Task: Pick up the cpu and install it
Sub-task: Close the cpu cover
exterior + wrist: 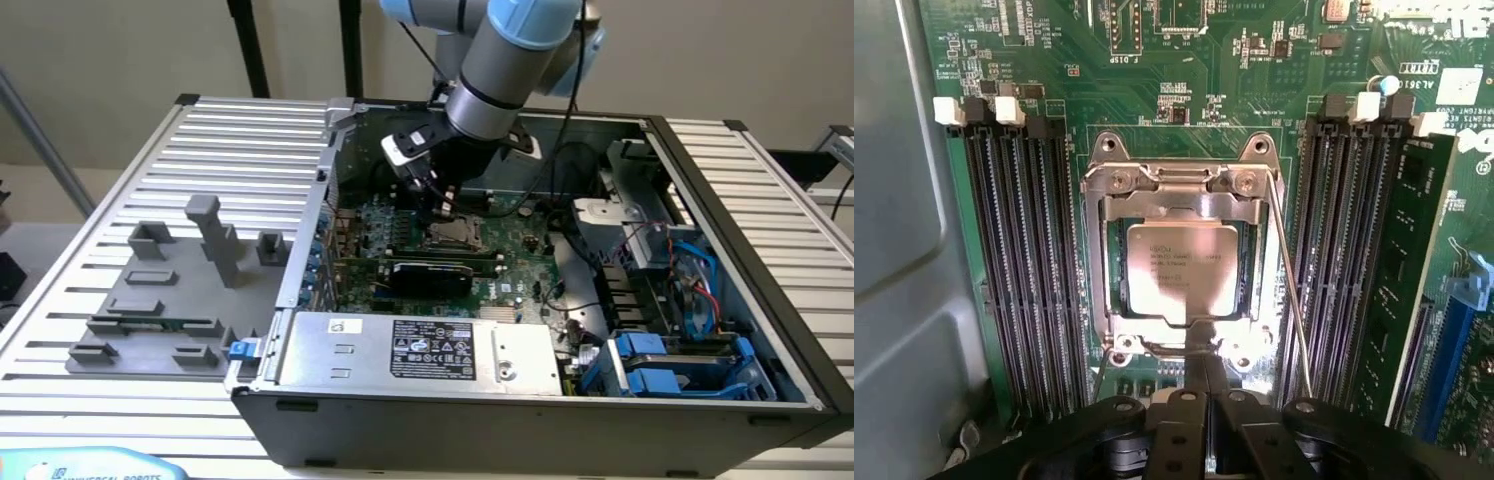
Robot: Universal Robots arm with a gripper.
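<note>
Down inside the metal frame of the socket (1116, 190) lies the 1 cpu (1181, 272), flat, with its silvery top facing up and a tan rim showing around it. It is seated on the motherboard (1184, 60), not in my grasp. 1 thin wire lever (1291, 290) runs along one side of the frame. Flanking the socket are 2 banks of black memory slots (1019, 260), 1 on each side, and each bank shows 2 white latch tabs at one end. 1 green memory module (1414, 270) stands upright in the outermost slot of one bank.

My pincer (1204, 362) hangs right over the edge of the socket frame, just beside the cpu, its 2 fingers drawn together with nothing between them. I cannot tell whether the tips touch the frame.

From the exterior view, my arm (514, 60) reaches down from above into the 1 open computer case (534, 430), the wrist tilted slightly and pointing down at the board. 1 power supply (427, 345) with a label sits in the case near its front wall. The case rests on a slatted table (240, 130); on the exterior view's left, well apart from the socket, stands 1 group of grey tray blocks (214, 235)
</note>
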